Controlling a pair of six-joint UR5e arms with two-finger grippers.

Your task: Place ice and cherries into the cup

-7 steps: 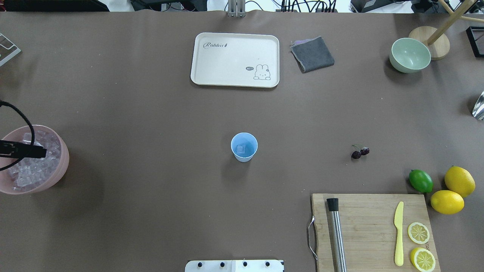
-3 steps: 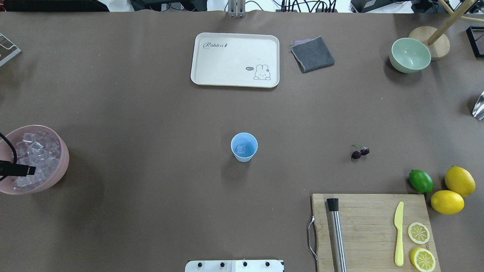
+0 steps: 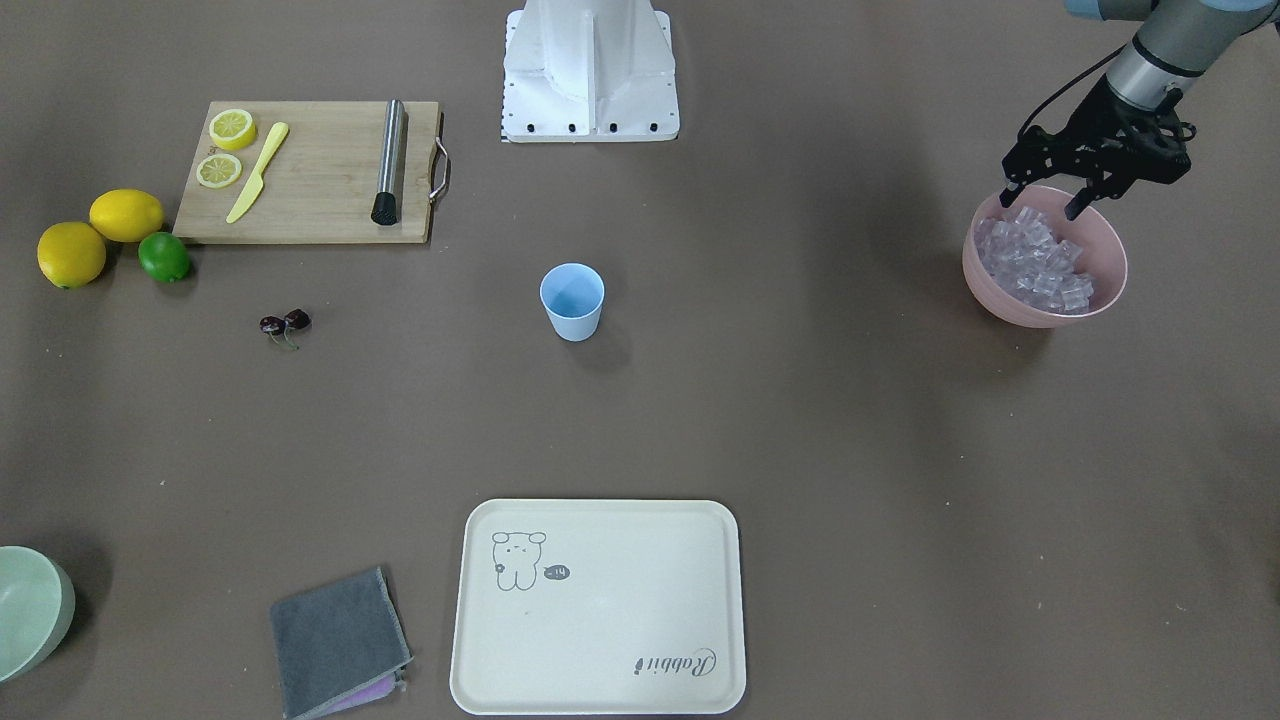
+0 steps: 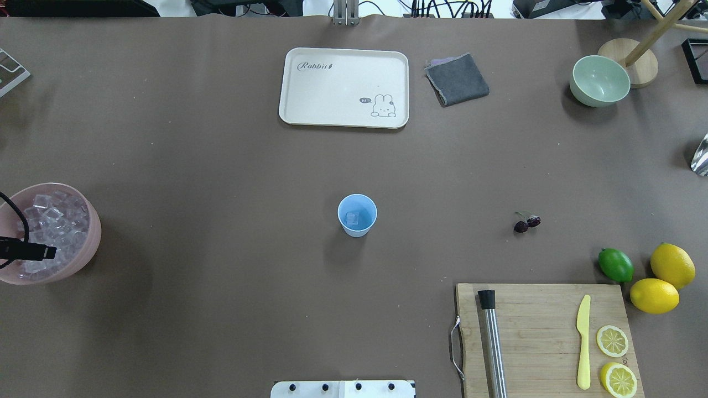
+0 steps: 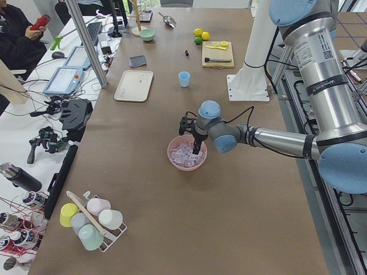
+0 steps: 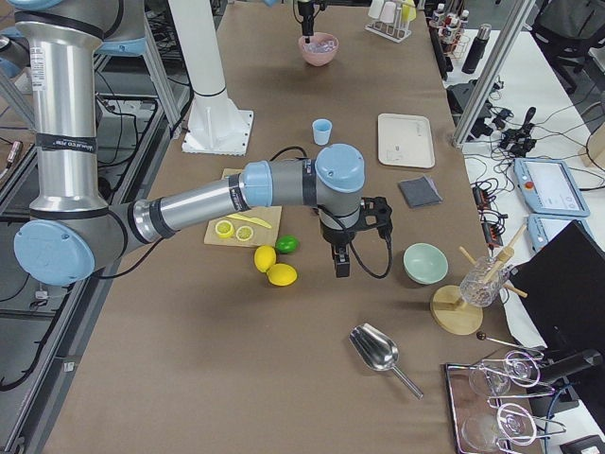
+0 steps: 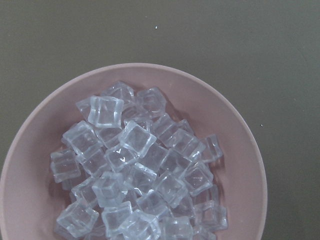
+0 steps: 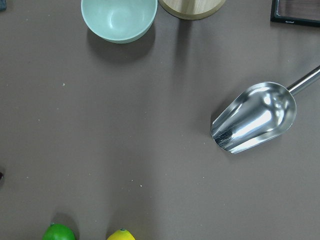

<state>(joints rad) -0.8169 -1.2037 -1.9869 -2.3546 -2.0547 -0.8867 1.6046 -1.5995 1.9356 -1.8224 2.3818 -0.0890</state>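
The light blue cup (image 4: 357,215) stands at mid table with one ice cube (image 4: 352,218) in it. Many more ice cubes (image 7: 140,165) fill the pink bowl (image 3: 1045,310) at the table's left end. My left gripper (image 3: 1042,205) hangs just above that ice, fingers spread and empty; only a bit of it shows in the overhead view (image 4: 27,251). The dark cherries (image 4: 526,223) lie on the table right of the cup. My right gripper (image 6: 340,265) hovers near the lemons at the right end. It is open.
A cream tray (image 4: 344,87) and a grey cloth (image 4: 457,79) lie at the far side. A pale green bowl (image 4: 599,80) and a metal scoop (image 8: 255,117) are at the right. A cutting board (image 4: 545,340) with muddler, knife and lemon slices sits near lemons and a lime (image 4: 615,265).
My left gripper has moved over the pink bowl from its middle toward its near side. The cup, cherries and everything else are unchanged.
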